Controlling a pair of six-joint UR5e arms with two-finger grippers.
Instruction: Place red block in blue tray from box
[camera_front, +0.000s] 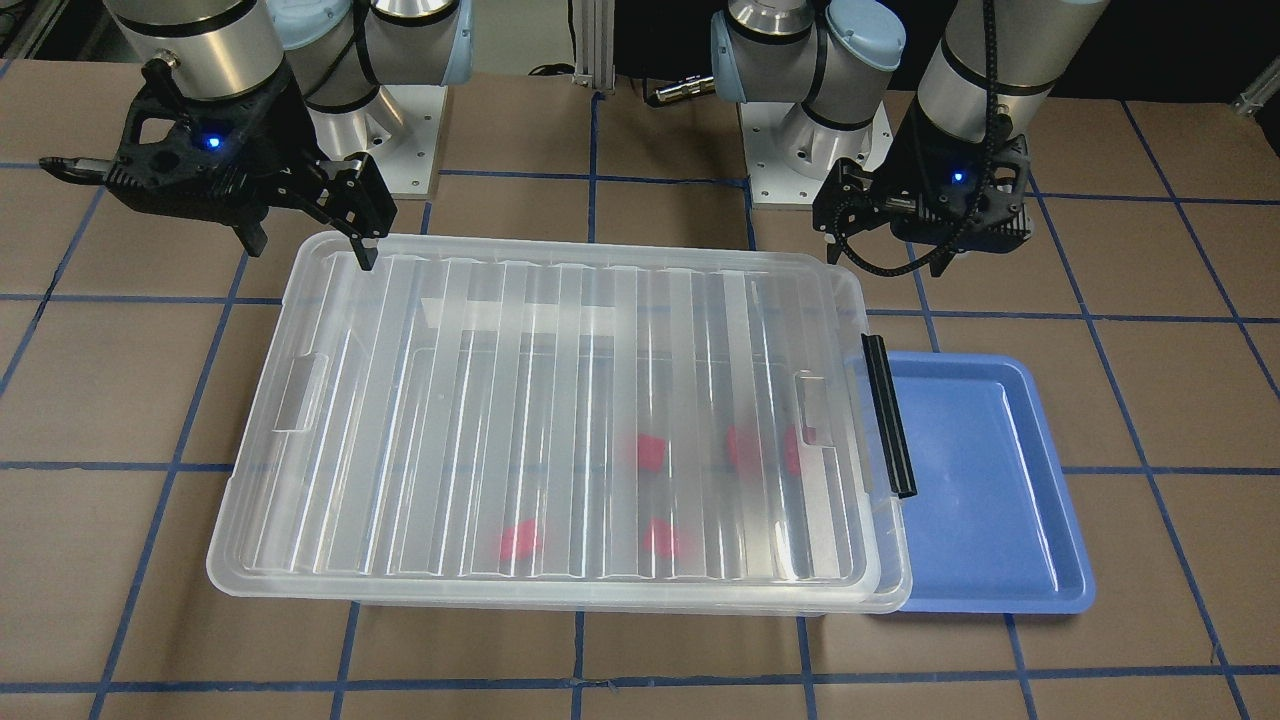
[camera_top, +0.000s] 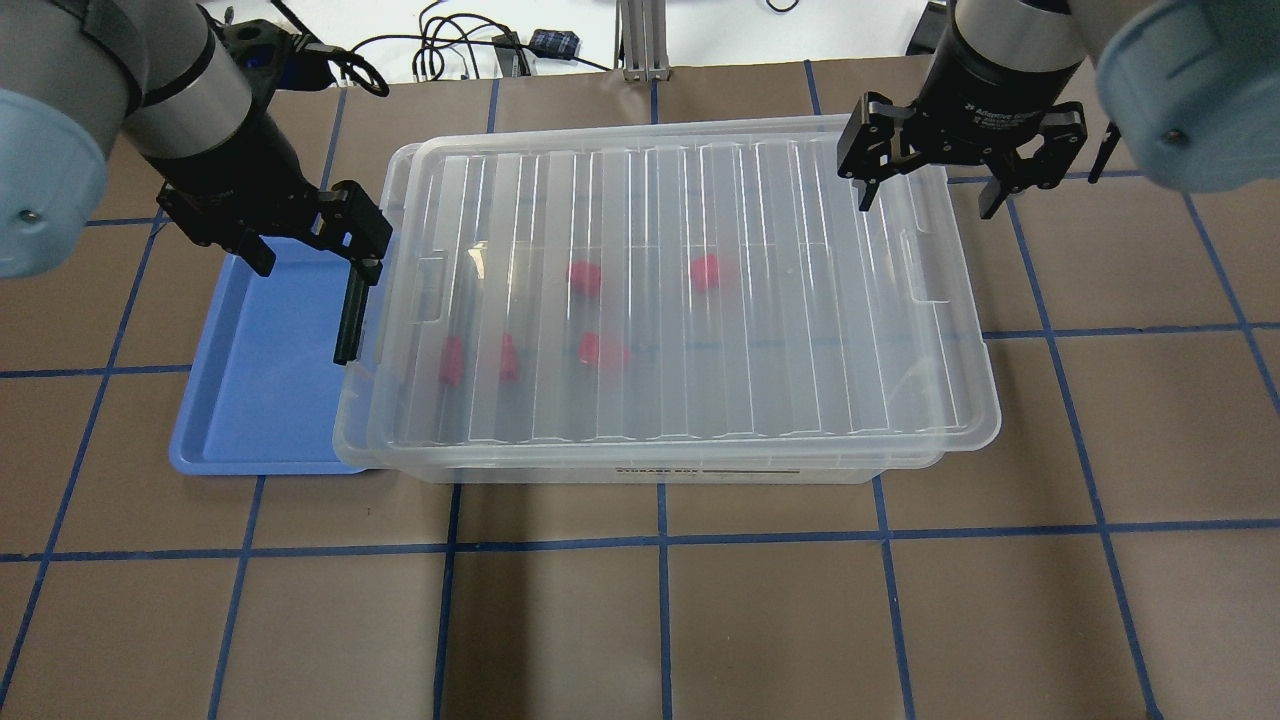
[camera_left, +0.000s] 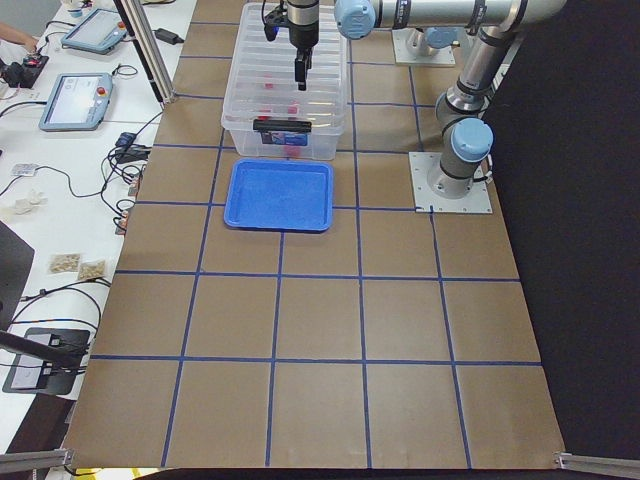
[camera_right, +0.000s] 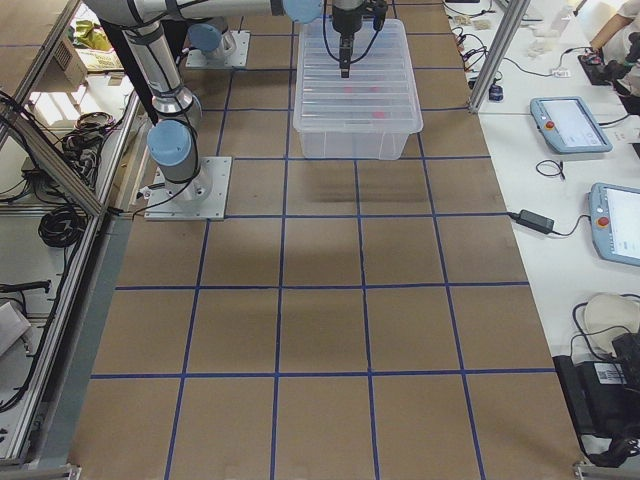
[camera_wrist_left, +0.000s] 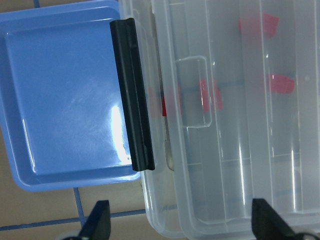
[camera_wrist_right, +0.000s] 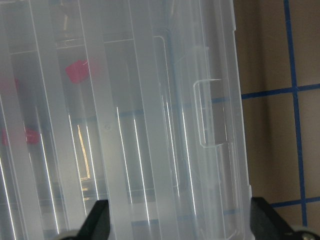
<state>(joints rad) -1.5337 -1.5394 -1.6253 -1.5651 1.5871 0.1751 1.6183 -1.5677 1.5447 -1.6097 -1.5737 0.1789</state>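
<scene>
Plainly, lid (camera_top: 800, 300) over red blocks (camera_top: 705, 271) in box (camera_top: 660, 468); left hand (camera_top: 312, 258), right hand (camera_top: 927, 200) both wide open, empty.

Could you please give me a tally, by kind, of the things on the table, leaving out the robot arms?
Red blocks: 5
Blue tray: 1
Clear box: 1
Lid: 1
Black clip: 1
Total: 9
</scene>
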